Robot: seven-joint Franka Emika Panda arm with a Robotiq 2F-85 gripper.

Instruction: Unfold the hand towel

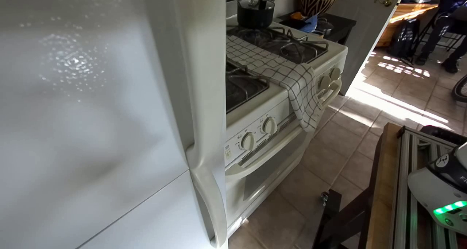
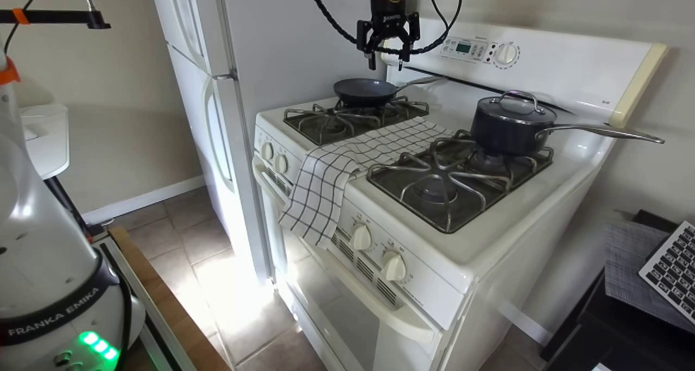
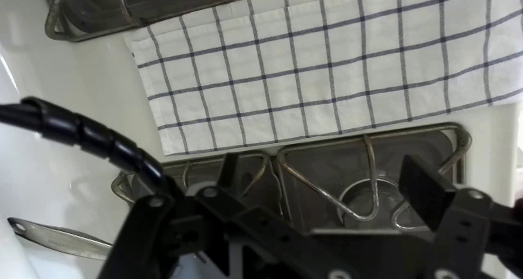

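Observation:
The hand towel, white with a dark grid, lies as a long strip between the two burner grates in both exterior views (image 1: 271,61) (image 2: 374,148). Its front end hangs over the stove's front edge, above the oven handle. In the wrist view the towel (image 3: 286,74) fills the upper part; a second layer's edge shows along its upper side, so it looks folded lengthwise. My gripper (image 2: 386,64) is open and empty, high above the back of the stove near the frying pan. In the wrist view my gripper's fingertips (image 3: 325,176) are spread apart over a grate, beside the towel, not touching it.
A frying pan (image 2: 365,91) sits on the grate by the fridge (image 1: 91,114). A lidded saucepan (image 2: 513,124) stands on the opposite grate, its handle pointing outward. The stove's back panel (image 2: 570,72) rises behind. Knobs (image 2: 393,266) line the front.

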